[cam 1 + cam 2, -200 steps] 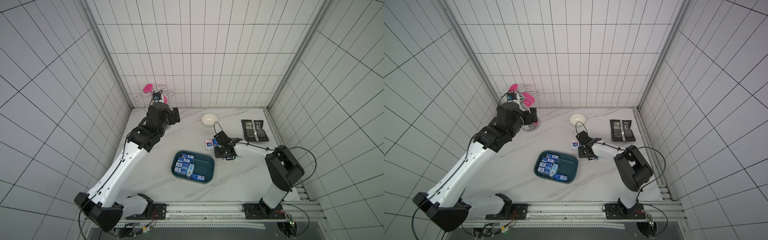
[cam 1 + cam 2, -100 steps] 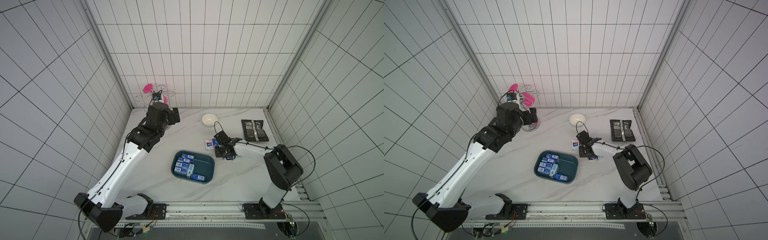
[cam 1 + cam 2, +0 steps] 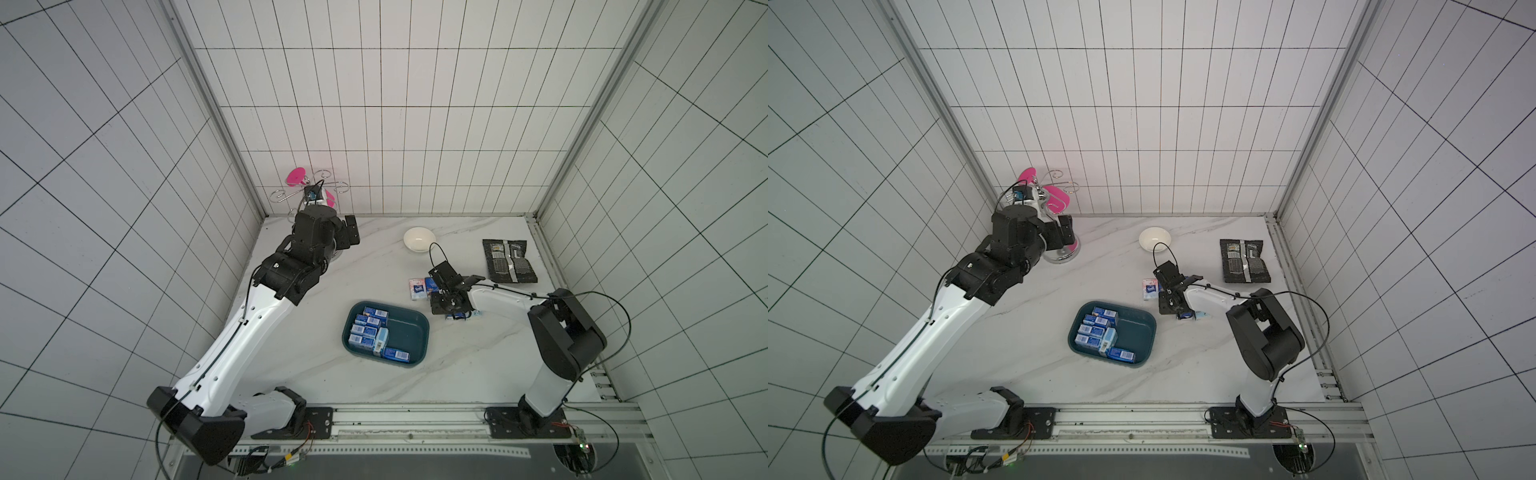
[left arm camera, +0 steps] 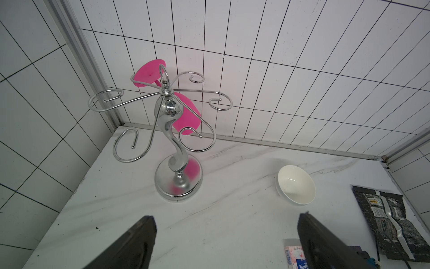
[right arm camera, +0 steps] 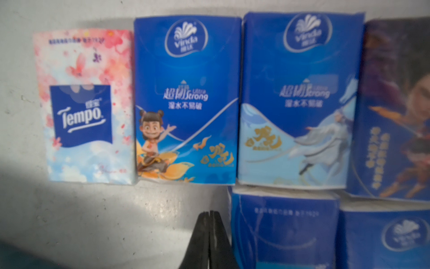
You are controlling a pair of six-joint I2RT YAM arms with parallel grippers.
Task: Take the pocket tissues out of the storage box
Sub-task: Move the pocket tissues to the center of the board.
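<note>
The left gripper (image 4: 225,217) hung raised at the far left corner of the table (image 3: 316,361), facing the chrome stand (image 4: 178,177). Its jaws stood wide apart and held nothing. It was well apart from the storage box (image 3: 409,338).

The storage box lay near the middle of the table, its long axis running left to right with a slight tilt. Most of the pocket tissues (image 3: 368,332) inside it were gathered in its left half. Most lay flat in a column, long axes parallel to the box's long axis. One light blue pack (image 3: 381,340) lay across that direction, against the column's right side. The right half of the box floor was bare except for one blue pack near the front edge.

Just beyond the box's far right corner, a row of packs (image 5: 186,100) lay flat on the table, side by side and touching.

The right gripper (image 5: 210,213) hovered low beside that row, jaws pressed together with nothing between them. It was the nearer effector by a clear margin. From it, the packs in the box lay to the left and toward the base rail. The coming reach probably called for opened jaws set across a pack's short axis.
</note>
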